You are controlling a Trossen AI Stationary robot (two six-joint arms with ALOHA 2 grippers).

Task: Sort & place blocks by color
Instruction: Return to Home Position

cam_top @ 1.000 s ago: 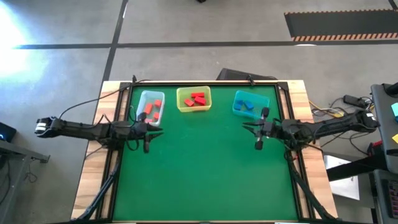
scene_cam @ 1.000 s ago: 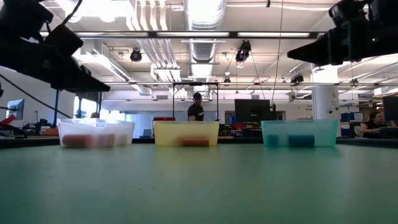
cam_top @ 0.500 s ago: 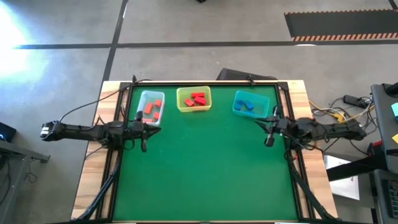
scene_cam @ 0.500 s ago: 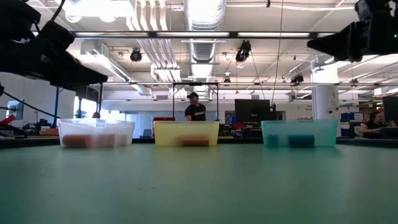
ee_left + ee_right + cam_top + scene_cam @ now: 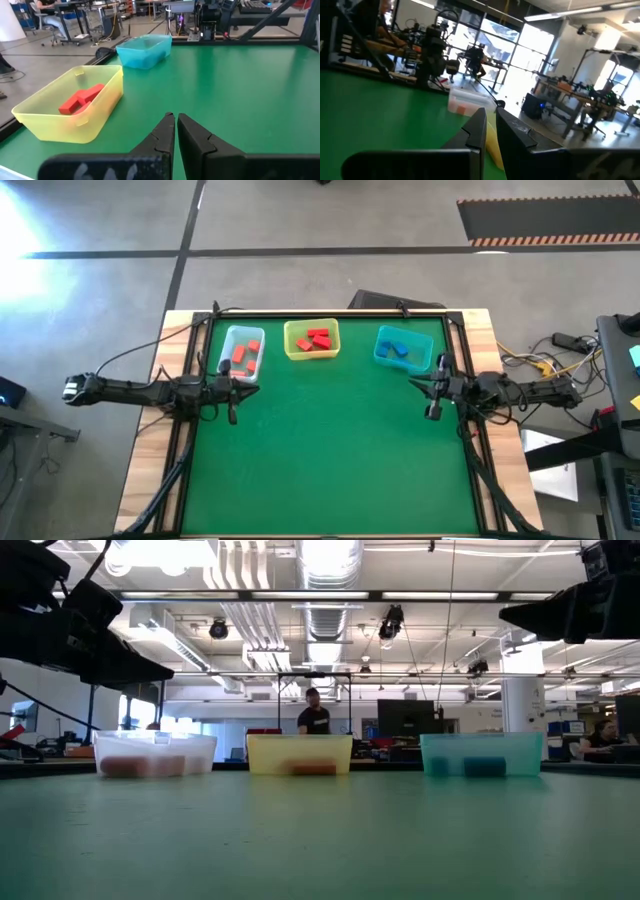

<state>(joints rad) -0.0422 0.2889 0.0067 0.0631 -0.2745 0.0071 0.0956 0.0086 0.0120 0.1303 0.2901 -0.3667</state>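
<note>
Three bins stand in a row along the table's far edge. The clear bin (image 5: 241,352) holds orange-red blocks (image 5: 243,356). Red blocks (image 5: 317,339) lie on the floor of the yellow bin (image 5: 296,352), and blue blocks (image 5: 396,349) in the teal bin (image 5: 381,358). My left gripper (image 5: 246,386) hangs shut and holds nothing, at the table's left edge just near of the clear bin. My right gripper (image 5: 414,383) hangs shut and holds nothing, at the right edge just near of the teal bin. Both grippers point about level, above the mat.
The green mat (image 5: 330,450) lies bare between the two arms and out to the near edge. A black frame rail (image 5: 330,313) runs behind the bins. A person (image 5: 314,716) stands in the room beyond the table.
My right gripper has drawn back toward the table's right edge, away from the teal bin, and has stayed shut.
</note>
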